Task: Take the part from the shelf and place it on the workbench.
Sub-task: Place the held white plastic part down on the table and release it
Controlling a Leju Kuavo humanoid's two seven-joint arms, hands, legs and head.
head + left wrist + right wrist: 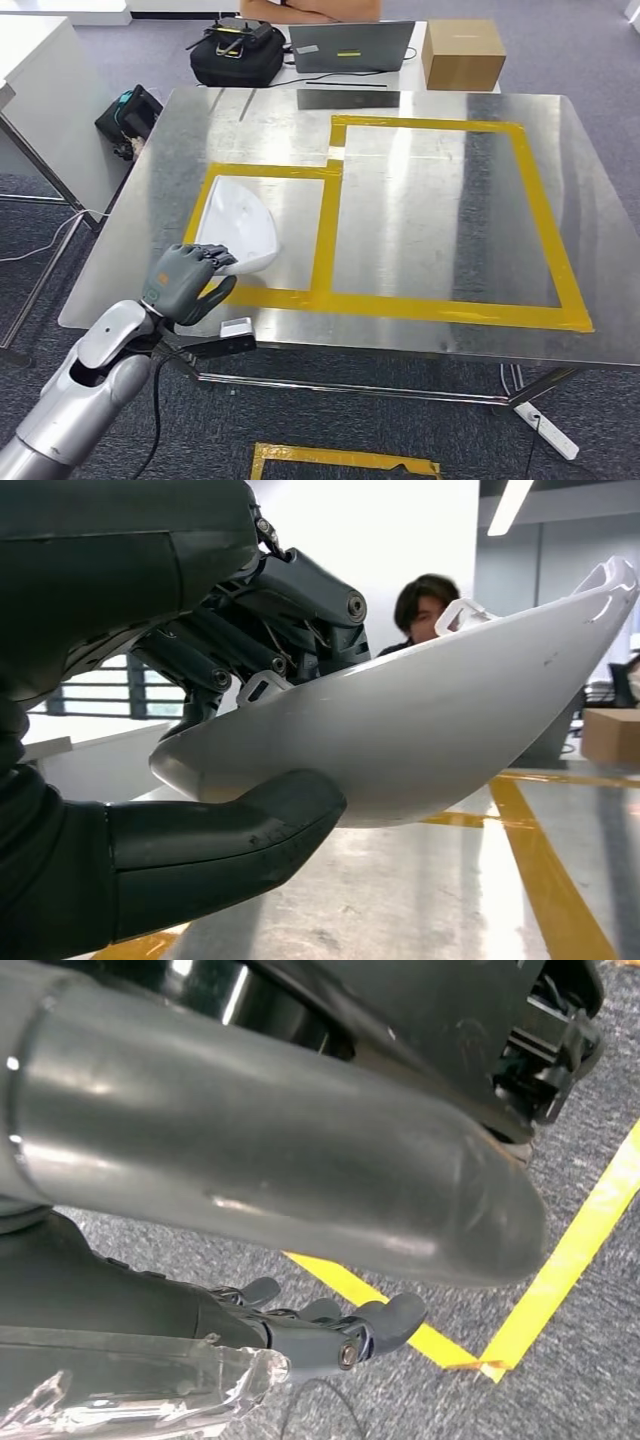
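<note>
Fingers (pixel 249 660) of the left hand (pixel 183 283) clamp the near edge of the white shell part (pixel 240 222), thumb beneath, fingers above. Its long axis runs away from the hand over the left taped bay of the steel workbench (pixel 423 220), held up in the air. Right hand (pixel 332 1330) hangs empty above carpet, fingers loosely extended.

The curved white plastic part (pixel 240 222) is held above the steel tabletop (pixel 423 215) over the left yellow-taped square (pixel 326 235); the cardboard box (pixel 462 53) stands behind the tabletop.
</note>
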